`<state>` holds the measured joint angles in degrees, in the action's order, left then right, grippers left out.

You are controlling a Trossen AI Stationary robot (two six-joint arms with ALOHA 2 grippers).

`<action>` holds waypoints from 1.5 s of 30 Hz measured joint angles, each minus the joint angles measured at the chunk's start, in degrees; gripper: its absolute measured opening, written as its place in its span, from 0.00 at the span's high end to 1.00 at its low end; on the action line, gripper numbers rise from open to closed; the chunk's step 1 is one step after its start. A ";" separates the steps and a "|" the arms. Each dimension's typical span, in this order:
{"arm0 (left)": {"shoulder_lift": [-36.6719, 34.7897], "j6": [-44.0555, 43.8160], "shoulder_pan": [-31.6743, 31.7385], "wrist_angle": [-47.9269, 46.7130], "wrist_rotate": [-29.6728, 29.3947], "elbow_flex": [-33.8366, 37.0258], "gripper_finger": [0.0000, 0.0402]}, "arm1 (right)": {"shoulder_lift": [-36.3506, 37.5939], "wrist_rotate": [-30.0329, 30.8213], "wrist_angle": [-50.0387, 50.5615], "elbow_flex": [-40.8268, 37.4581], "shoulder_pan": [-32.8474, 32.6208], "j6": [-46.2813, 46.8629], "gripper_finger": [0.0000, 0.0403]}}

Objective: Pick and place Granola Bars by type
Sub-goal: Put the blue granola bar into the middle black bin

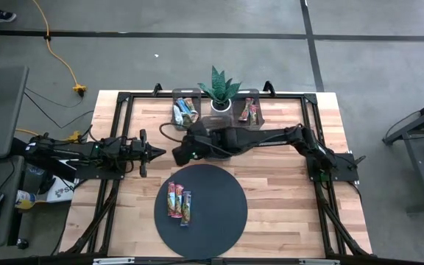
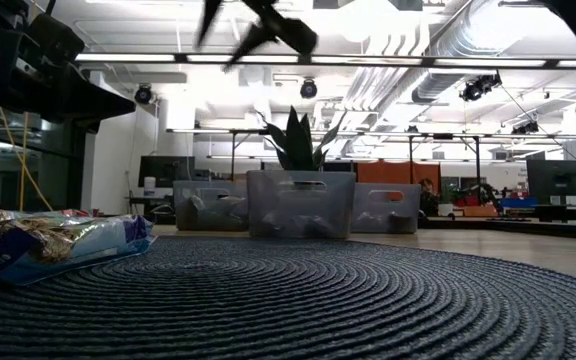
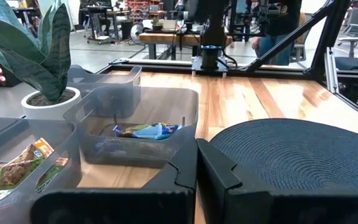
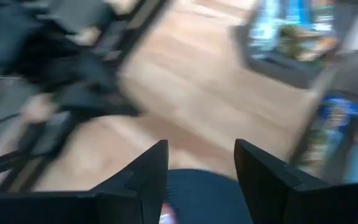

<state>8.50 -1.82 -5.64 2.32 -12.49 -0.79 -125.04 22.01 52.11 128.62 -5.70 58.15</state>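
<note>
My right claw (image 1: 177, 155) hangs spread and empty over the tabletop (image 1: 285, 191), btw the round dark mat (image 1: 219, 221) and the bins. Three granola bars (image 1: 179, 203) lie on the mat's left part; more sit in the left bin (image 1: 185, 112) and right bin (image 1: 249, 111). Left claw (image 1: 162, 153) waits clenched nearby.

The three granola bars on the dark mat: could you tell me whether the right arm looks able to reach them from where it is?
Probably yes: the right gripper hangs open just beyond the mat, with nothing between it and the three bars.
</note>
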 joint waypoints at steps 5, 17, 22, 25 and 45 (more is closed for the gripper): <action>0.01 0.02 -0.01 0.01 0.00 0.02 1.00 | 0.00 -10.92 -8.72 0.00 -2.88 -0.59 0.58; 0.01 0.00 -0.01 -0.08 0.00 0.01 1.00 | -0.34 -14.30 -11.09 -0.07 -11.08 5.58 0.59; 0.01 0.01 0.01 -0.08 0.00 0.02 1.00 | -0.34 -8.24 -12.77 -0.07 -14.87 9.27 0.59; 0.01 0.00 0.00 -0.08 0.00 0.00 1.00 | -0.34 -6.81 -14.55 -0.07 -17.30 11.19 0.58; 0.01 0.00 -0.01 0.03 0.00 0.00 1.00 | -9.33 2.40 -28.61 -0.11 -27.75 24.32 0.59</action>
<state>8.51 -1.82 -5.65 2.35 -12.49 -0.80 -134.37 24.41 23.50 128.51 -33.44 82.47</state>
